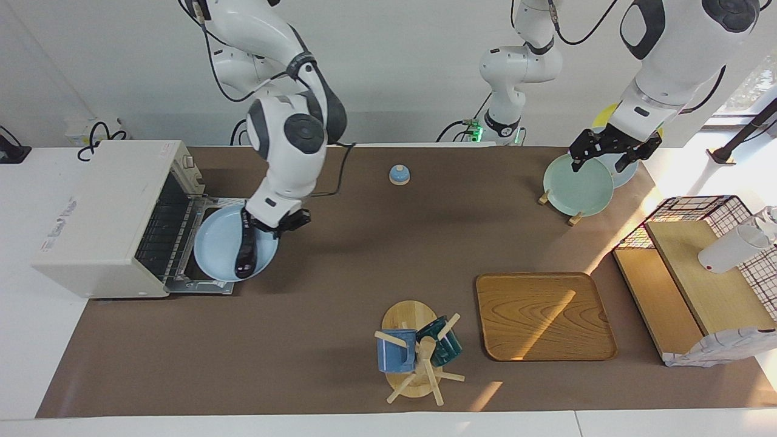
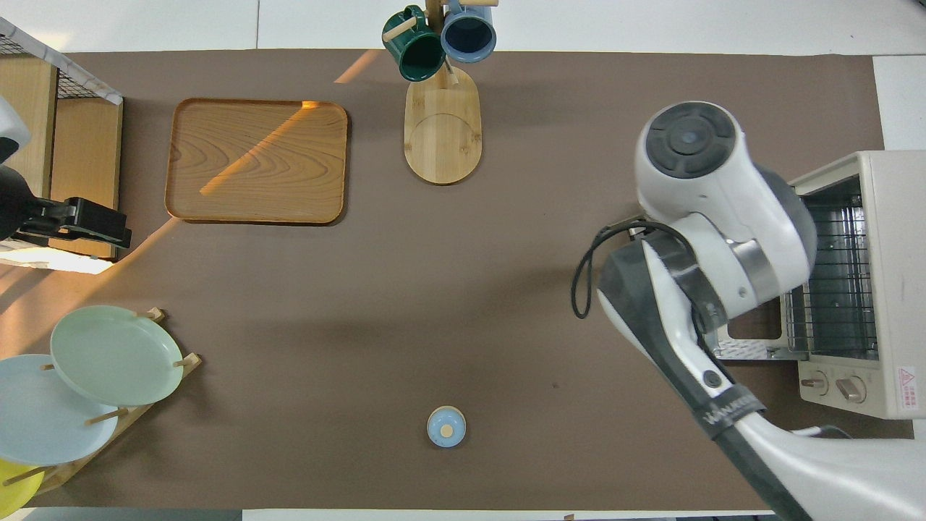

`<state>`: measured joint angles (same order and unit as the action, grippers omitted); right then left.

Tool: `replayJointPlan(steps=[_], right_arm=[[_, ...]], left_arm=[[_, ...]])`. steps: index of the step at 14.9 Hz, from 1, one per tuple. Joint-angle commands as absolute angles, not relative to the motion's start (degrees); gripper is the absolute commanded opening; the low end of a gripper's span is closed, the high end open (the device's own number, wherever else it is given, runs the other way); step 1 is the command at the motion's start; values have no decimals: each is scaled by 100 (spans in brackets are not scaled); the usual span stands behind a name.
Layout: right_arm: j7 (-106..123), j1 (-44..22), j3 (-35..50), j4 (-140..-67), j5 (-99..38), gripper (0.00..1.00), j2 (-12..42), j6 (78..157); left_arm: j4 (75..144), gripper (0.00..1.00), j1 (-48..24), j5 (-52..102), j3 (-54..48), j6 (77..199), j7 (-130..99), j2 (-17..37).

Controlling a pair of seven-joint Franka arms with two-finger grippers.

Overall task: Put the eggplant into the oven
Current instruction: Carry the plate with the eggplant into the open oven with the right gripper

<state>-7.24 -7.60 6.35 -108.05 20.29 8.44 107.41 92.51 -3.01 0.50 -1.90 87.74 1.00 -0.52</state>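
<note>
The cream-white oven [image 1: 97, 218] stands at the right arm's end of the table with its glass door dropped open; its wire rack shows in the overhead view [image 2: 861, 289]. A light blue plate [image 1: 212, 246] is held over the open door. The dark, slender eggplant [image 1: 246, 258] slants over that plate, its upper end near my right gripper [image 1: 254, 224], which is shut on the plate's rim. In the overhead view the right arm hides both plate and eggplant. My left gripper [image 1: 601, 162] hangs open and waiting over the plate rack, also visible from overhead as the left gripper [image 2: 79, 221].
A plate rack with a green plate [image 1: 576, 185] stands at the left arm's end, with a wire-and-wood shelf [image 1: 698, 261] holding a white bottle [image 1: 728, 249]. A wooden tray [image 1: 543, 315], a mug tree [image 1: 416, 352] and a small blue bell [image 1: 399, 175] are on the brown mat.
</note>
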Motion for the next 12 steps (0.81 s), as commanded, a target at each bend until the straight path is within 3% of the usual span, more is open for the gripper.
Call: replayJointPlan(steps=[1, 5, 12], right_arm=[[-266, -301, 747, -11820, 2101, 0, 255, 11319], [553, 570, 747, -12101, 2039, 0, 237, 11750], [536, 905, 747, -12524, 2030, 0, 97, 12120]], left_arm=[[9229, 100, -237, -70, -255, 8745, 114, -79], [9229, 100, -229, -70, -255, 8745, 114, -79], [9229, 100, -229, -70, -255, 8745, 114, -79]])
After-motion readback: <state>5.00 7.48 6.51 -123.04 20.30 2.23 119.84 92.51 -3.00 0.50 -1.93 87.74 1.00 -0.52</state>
